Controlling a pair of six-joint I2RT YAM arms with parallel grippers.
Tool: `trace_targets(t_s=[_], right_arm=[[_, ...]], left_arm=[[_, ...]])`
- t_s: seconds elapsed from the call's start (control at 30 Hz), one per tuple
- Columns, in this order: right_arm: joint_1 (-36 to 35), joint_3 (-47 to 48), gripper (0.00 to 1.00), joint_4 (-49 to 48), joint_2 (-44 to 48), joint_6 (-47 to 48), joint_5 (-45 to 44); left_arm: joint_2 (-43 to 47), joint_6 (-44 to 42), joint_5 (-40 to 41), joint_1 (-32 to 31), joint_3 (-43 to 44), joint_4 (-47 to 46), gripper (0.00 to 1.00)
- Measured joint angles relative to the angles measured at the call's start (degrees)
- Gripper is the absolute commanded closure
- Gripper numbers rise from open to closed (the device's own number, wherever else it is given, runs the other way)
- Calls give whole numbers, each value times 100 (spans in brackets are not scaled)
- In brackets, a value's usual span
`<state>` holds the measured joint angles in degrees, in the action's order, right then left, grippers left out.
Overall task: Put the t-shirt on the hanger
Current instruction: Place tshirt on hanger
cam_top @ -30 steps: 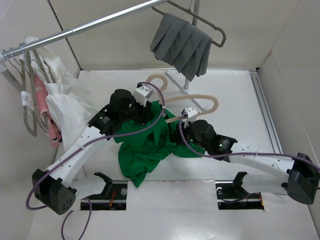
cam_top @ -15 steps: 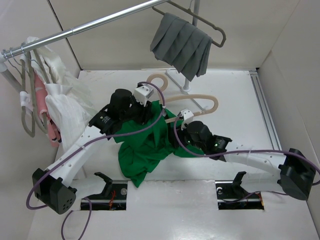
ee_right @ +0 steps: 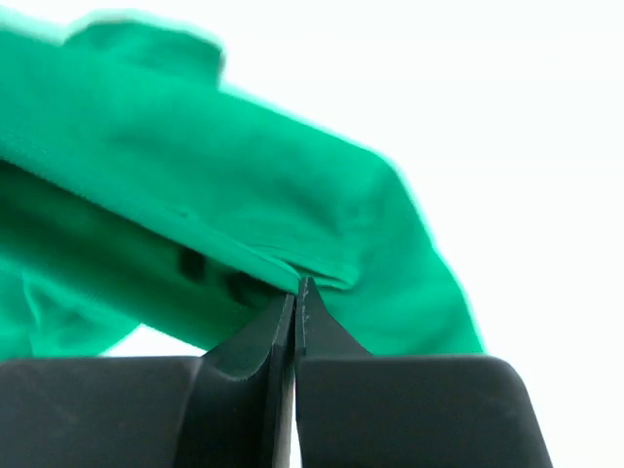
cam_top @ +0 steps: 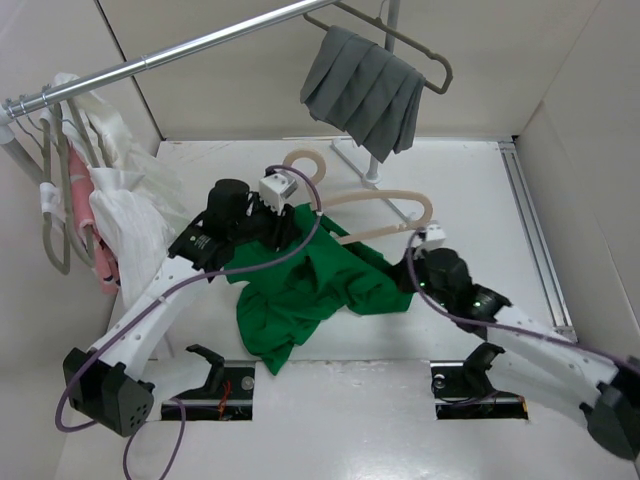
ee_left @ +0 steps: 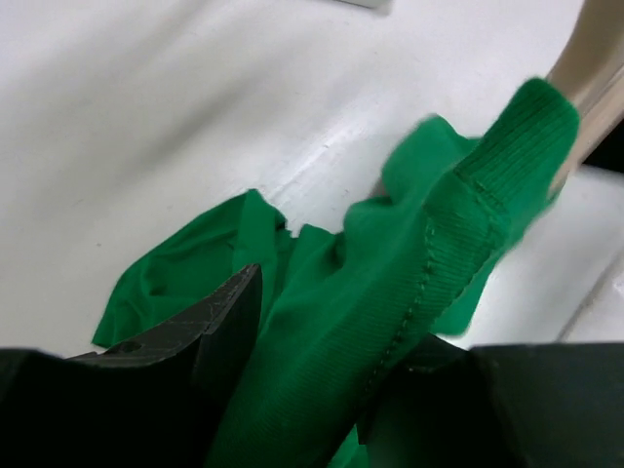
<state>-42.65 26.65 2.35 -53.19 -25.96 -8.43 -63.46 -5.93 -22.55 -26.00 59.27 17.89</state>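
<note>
Bases of the two arms sit at the near edge of the white desk (cam_top: pixel 470 190), and both arms reach inward over it. Nearest lies the t-shirt (cam_top: pixel 300 295), bright green and crumpled, spread across the middle of the desk with one tail trailing toward the near edge. At its right margin the right hand (ee_right: pixel 295 292) is clenched, its fingertips pressed together on a thin fold of the green cloth; the wrist view shows the fabric running away from the tips to the left. Farther in, at the shirt's upper left, the left hand (ee_left: pixel 317 327) grasps the ribbed collar, which passes between its two dark fingers and stretches up to touch a beige bar at the top right of that view. That bar belongs to the hanger (cam_top: pixel 385 196), which is held up off the desk just beyond the shirt, its rounded hook to the far left, one slim arm curving out to the right and the returning arm running in under the green cloth near the collar. Beyond, a metal rail (cam_top: pixel 200 45) crosses the scene, carrying a grey pleated cloth (cam_top: pixel 365 90) on a grey hanger (cam_top: pixel 420 50), with white garments (cam_top: pixel 125 215) hanging at far left.
</note>
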Motion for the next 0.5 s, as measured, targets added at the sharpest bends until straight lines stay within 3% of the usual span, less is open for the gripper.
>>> trace_targets(t_s=[0.2,0.33,0.5], right_arm=[[1296,144,100,1134,1928,83,4],[1735,640,100,1915,1886,490,114],[1794,1405,100,2697,1550,1193,319]], left_arm=[[636,-1327,-498,-149,-621,96,100],[662,-2092,-236,-664,-684,155,100],[608,-2332,654,-767,-793,-20,100]])
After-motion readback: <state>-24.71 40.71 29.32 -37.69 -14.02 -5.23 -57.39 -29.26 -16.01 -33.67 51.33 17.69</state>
